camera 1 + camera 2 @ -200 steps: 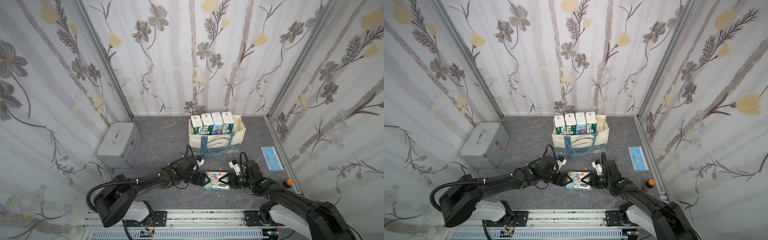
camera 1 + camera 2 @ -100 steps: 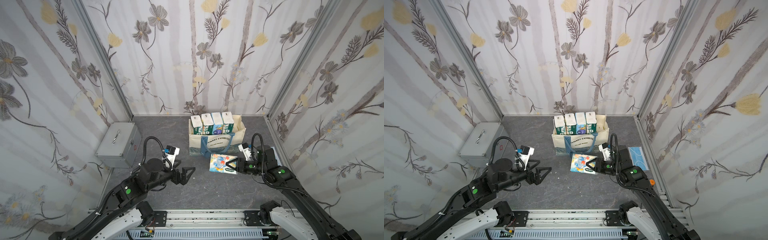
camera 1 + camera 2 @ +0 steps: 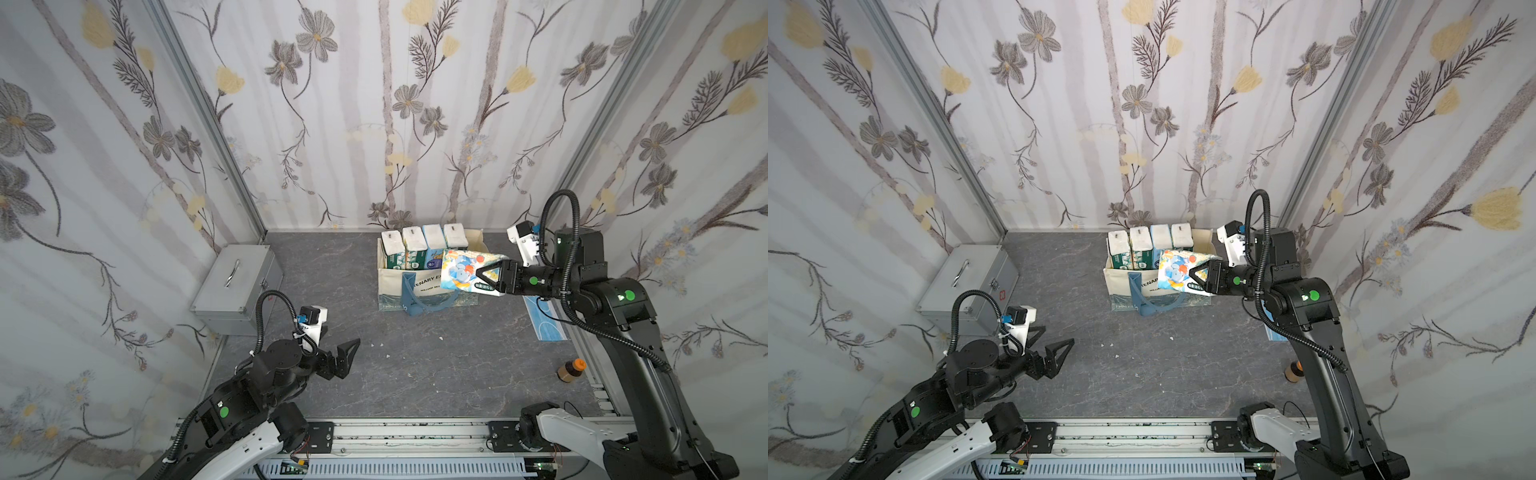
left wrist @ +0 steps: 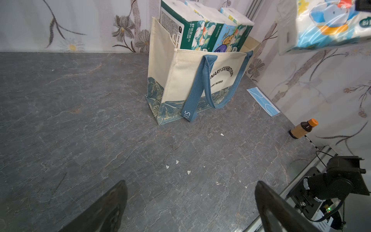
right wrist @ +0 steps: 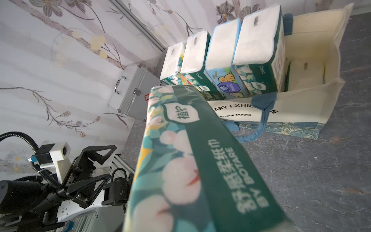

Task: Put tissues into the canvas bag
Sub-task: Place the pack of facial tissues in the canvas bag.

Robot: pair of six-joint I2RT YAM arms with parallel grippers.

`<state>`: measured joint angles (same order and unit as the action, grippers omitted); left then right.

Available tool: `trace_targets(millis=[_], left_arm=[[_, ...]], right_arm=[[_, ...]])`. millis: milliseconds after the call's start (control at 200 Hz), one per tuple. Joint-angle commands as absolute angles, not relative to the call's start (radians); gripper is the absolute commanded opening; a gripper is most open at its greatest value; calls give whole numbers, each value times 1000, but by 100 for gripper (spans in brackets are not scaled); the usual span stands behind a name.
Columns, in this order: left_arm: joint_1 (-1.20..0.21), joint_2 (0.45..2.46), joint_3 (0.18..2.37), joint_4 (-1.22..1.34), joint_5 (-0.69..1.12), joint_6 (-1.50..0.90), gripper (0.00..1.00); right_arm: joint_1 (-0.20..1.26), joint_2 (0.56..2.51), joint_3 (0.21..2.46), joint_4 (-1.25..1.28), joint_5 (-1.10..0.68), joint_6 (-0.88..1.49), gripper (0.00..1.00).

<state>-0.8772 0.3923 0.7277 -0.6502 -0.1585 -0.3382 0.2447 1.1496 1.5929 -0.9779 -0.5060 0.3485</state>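
The right pincer was closed on one end of a tissue pack with a cartoon elephant print, and we saw it held in the air, clear of the table. In both top views the pack overlapped the front rim of the canvas bag towards its emptier end. From the left wrist view it hung high, above and to one side of the bag. The right wrist camera showed us the pack's green flowered side close up.

In the bag four packs stood upright in a row, touching side by side, their white tops above the rim. We made out another white pack lower down in the open end beside them.

The left pincer was spread wide and held nothing, above bare table well apart from the bag. A grey metal case stood against the wall on the left side. A blue face mask and a small brown bottle lay near the right arm.
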Motion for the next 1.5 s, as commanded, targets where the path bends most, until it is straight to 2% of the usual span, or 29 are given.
trace_targets(millis=[0, 280, 490, 730, 1059, 1264, 1494], left_arm=[[-877, 390, 717, -619, -176, -313, 100], [-876, 382, 709, -614, -179, -318, 100], [-873, 374, 709, -614, -182, -313, 100], [-873, 363, 709, -614, -178, -314, 100], [-873, 351, 709, -614, -182, -313, 100], [-872, 351, 708, -615, -184, -313, 100], [-873, 351, 707, -614, -183, -313, 100]], right_arm=[[236, 1193, 1691, -1023, -458, 318, 48], [188, 1322, 1886, -1028, -424, 322, 48], [139, 1388, 1914, -919, -434, 388, 47], [112, 1453, 1914, -894, -283, 395, 47], [107, 1494, 1842, -865, -246, 378, 49], [107, 1481, 1811, -860, -130, 348, 49], [107, 1511, 1802, -870, -155, 340, 50]])
